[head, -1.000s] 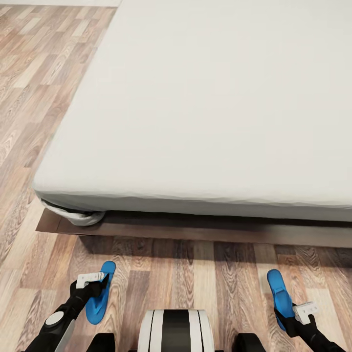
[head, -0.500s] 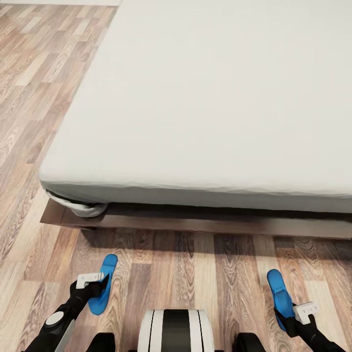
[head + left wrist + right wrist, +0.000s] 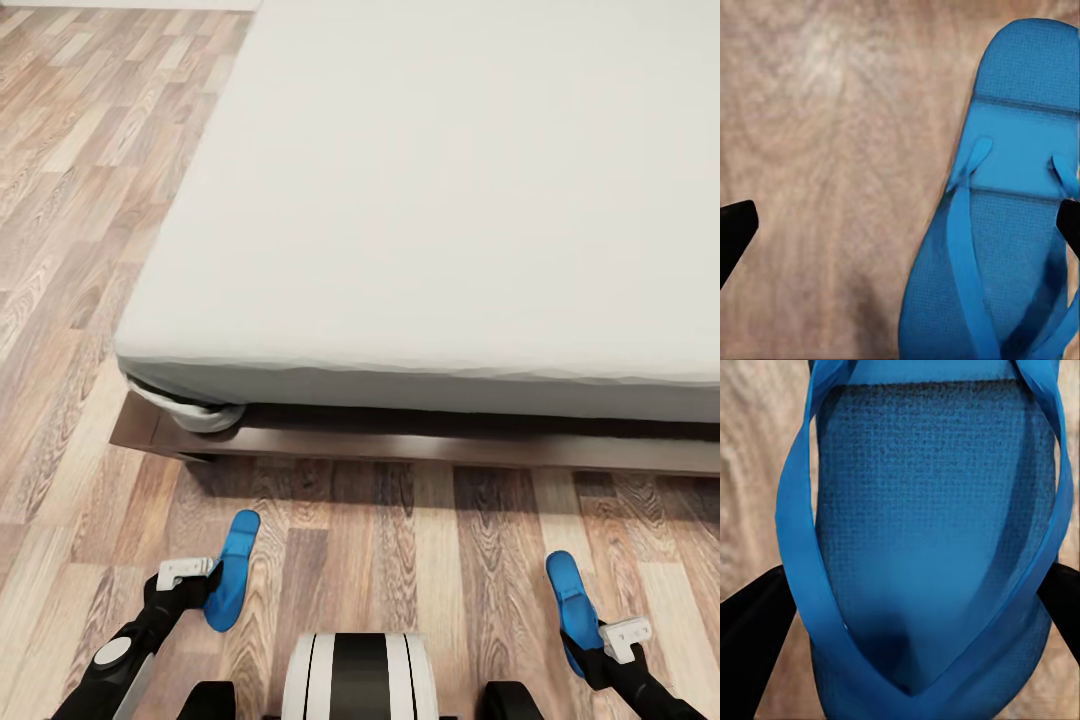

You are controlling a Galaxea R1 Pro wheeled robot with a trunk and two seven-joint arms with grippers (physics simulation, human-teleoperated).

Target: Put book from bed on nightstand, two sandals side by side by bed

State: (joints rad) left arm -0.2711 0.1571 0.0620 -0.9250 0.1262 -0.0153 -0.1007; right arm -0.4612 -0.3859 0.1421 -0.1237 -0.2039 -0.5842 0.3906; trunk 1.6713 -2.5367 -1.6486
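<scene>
while the robot faces the long side of the bed [image 3: 450,200], the step in hand looks like the sandal part of the task: the left blue sandal lies on the wood floor [image 3: 400,560] between the robot and the bed's dark base, well apart from the right one, which is held in the right gripper. the left sandal [image 3: 232,568] lies just beside the left gripper [image 3: 186,573]; in the left wrist view the left sandal [image 3: 1009,217] is off to one side, one fingertip [image 3: 735,232] over bare floor and the other at the sandal's far edge, so the fingers stand wide apart and hold nothing. the right gripper [image 3: 624,636] holds the toe end of the right sandal [image 3: 572,605]; in its wrist view the right sandal [image 3: 934,532] fills the gap between two spread dark fingers [image 3: 754,630]. the book is nowhere on the stretch of mattress that shows. next, i judge, the right sandal must be brought over and set down close alongside the left one, toes the same way, next to the bed.
</scene>
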